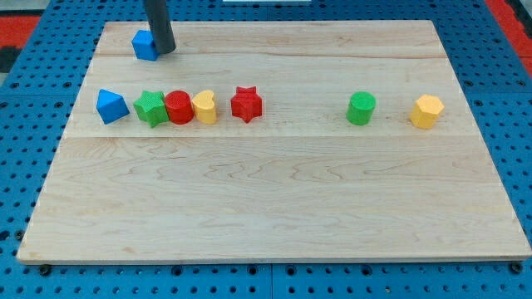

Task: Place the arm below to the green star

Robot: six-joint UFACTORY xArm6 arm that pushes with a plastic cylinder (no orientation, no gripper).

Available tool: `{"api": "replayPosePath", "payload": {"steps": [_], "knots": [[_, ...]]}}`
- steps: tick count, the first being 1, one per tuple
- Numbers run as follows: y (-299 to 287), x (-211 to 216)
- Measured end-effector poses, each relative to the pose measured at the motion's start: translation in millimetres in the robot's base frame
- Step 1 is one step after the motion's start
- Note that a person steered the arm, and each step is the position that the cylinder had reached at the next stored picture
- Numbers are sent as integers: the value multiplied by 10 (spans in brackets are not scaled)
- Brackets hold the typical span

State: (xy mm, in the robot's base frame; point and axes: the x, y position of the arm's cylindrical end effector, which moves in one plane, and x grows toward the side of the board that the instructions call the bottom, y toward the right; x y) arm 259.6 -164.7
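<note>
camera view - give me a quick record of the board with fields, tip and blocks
tip: my tip, near the view's top left, beside the blue cube
target: green star, below the tip in the view, tip not yet below it
row from view's left: blue block, green star, red cylinder, yellow heart, red star
view's right: green cylinder, yellow block
surface: wooden board

The desk (274, 191) is showing pale wood with lengthwise grain. Sitting on it are a blue cube (145, 45), blue triangle (111, 105), green star (150, 108), red cylinder (179, 108), yellow heart (204, 107), red star (246, 104), green cylinder (361, 109) and yellow hexagon (426, 111). The rod (158, 25) is looking dark grey.
</note>
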Motion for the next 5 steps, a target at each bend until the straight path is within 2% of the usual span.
{"api": "replayPosePath", "payload": {"steps": [2, 4, 5], "knots": [[52, 0], [784, 19], [803, 228]]}}
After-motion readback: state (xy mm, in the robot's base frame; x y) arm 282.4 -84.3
